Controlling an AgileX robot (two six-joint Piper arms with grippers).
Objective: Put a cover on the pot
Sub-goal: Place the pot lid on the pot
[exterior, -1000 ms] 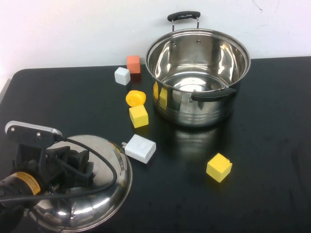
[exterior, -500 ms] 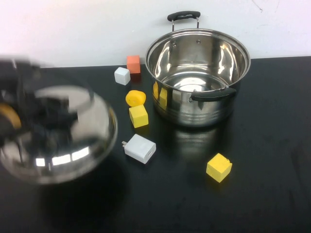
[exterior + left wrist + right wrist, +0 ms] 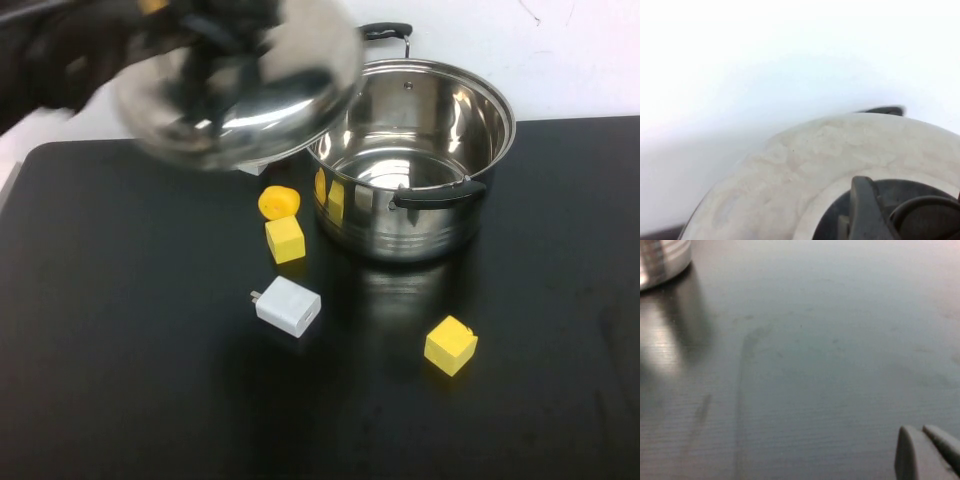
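The steel pot (image 3: 420, 235) stands uncovered at the back centre of the black table, with black handles at its front and back. My left gripper (image 3: 215, 25) is shut on the black knob of the domed steel lid (image 3: 240, 95). It holds the lid tilted in the air, just left of the pot and overlapping its left rim. In the left wrist view the lid (image 3: 790, 170) and its knob (image 3: 920, 215) fill the lower part of the frame. My right gripper (image 3: 927, 450) is out of the high view. It hovers shut and empty over bare table, with the pot's wall (image 3: 660, 260) far from it.
A yellow cube (image 3: 285, 239) and a yellow rounded piece (image 3: 279, 202) lie left of the pot. A white charger (image 3: 288, 305) lies in front of them. Another yellow cube (image 3: 450, 345) lies in front of the pot. A white wall runs behind the table.
My left gripper has lifted the lid off the table's front left and carried it up and back to the right, to the pot's left rim. It now hides the orange and white blocks.
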